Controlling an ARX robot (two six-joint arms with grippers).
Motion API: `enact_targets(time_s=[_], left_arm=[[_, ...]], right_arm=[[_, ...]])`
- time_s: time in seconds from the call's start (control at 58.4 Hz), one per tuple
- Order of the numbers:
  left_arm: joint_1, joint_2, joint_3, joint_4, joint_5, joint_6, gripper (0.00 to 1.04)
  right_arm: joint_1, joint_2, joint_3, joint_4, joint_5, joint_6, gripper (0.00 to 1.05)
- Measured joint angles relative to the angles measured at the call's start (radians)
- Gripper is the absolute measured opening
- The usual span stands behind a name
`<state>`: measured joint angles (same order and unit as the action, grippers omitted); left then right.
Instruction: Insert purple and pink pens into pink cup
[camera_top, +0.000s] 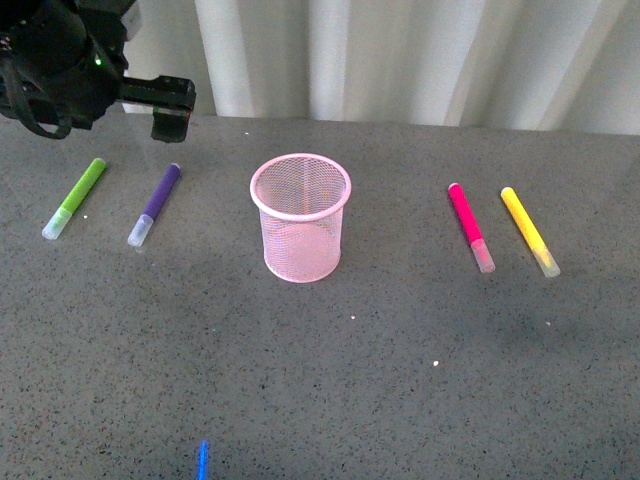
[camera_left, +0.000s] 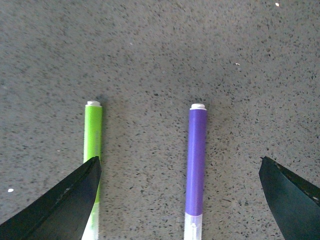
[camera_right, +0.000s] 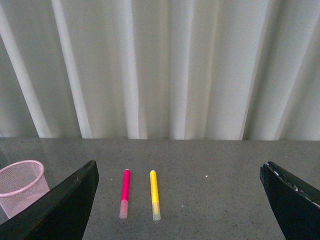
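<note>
The left gripper (camera_left: 178, 161) hangs wide open over the purple pen (camera_left: 196, 160), which lies flat between its fingers, untouched. I judge that the first pick is not yet in hand. Next it must go down and close on the barrel only (the green pen (camera_left: 92, 132) lies under one finger). The cup (camera_top: 300, 245) stands apart, empty. The right gripper (camera_right: 178, 164), also open, has the pink pen (camera_right: 125, 192) ahead of it. The table (camera_top: 400, 380) is grey and speckled, with a white curtain (camera_top: 420, 60) behind.

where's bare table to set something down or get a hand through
Widest bare stretch: the near side of the table, nearer than the cup and pens. Also open: between purple pen and pink cup, and between the cup and pink pen. Tight: green marker beside purple pen, pink pen beside yellow marker.
</note>
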<state>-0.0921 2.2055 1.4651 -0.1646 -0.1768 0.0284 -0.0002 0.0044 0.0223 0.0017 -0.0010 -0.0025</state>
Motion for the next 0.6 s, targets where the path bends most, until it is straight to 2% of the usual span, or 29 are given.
enact_targets(time_s=[0.599], left_arm=[[-0.028,0.159,0.098,-0.034,0.029,-0.031,0.98]], right_arm=[[0.0,0.0,0.0,0.0,0.0,0.0,0.98]])
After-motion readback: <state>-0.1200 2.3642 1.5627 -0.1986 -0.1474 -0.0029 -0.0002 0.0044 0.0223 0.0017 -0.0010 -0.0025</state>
